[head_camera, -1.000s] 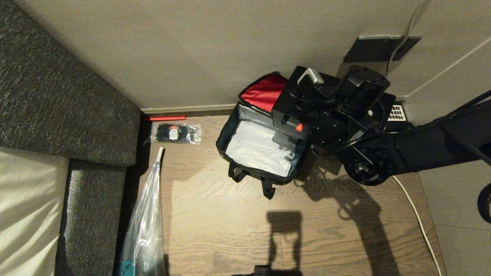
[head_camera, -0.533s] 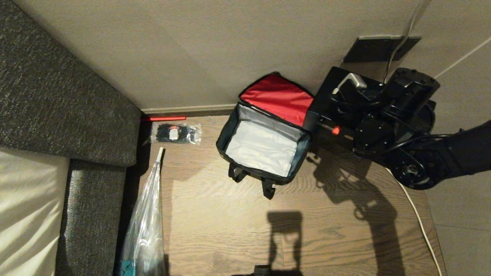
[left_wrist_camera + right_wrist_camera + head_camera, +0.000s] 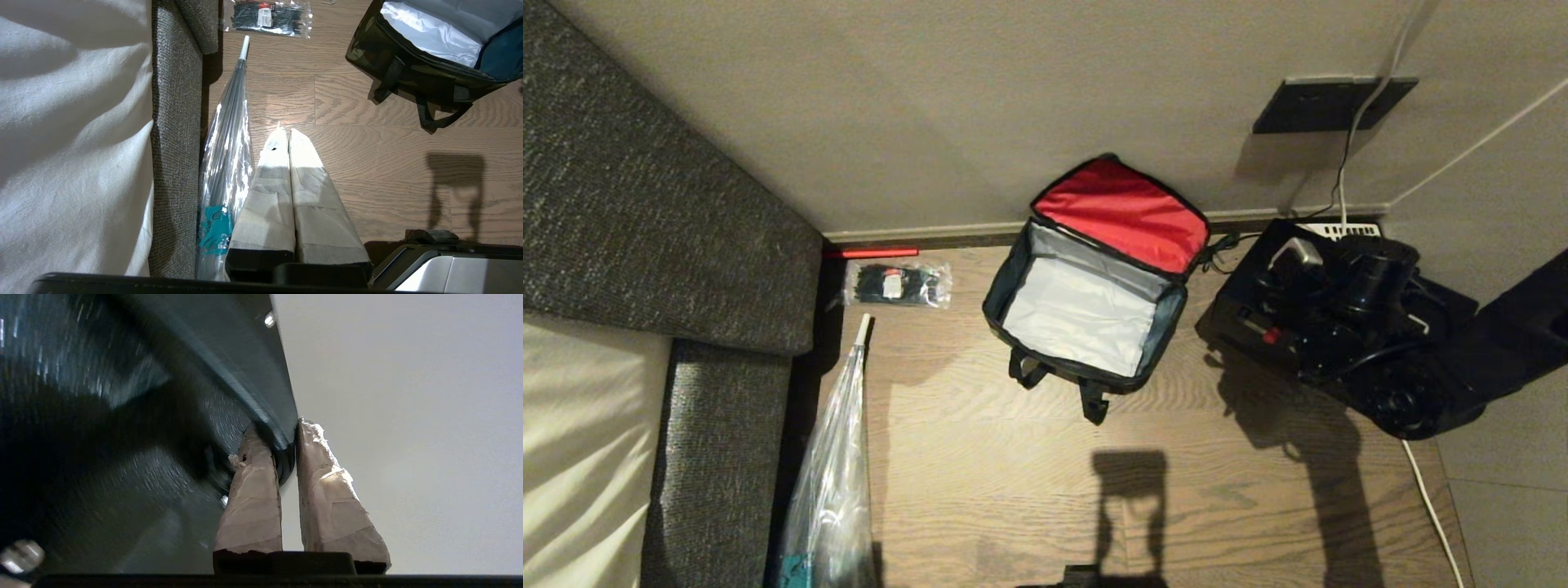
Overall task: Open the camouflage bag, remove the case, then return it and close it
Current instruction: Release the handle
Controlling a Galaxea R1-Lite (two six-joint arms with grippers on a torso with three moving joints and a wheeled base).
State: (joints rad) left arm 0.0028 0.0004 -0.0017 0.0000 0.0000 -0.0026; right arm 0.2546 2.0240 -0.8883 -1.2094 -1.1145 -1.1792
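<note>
Camouflage bag [image 3: 1086, 327] open, empty | right gripper [image 3: 282, 457] clamped on case [image 3: 1258, 294]

A wooden floor [image 3: 980, 482] carries the open bag [image 3: 1086, 327]; left of the bag lie a packet of cable ties [image 3: 897, 283] and a wrapped umbrella [image 3: 832, 482], right of it the case [image 3: 1262, 306] and a white cable [image 3: 1429, 498]
</note>
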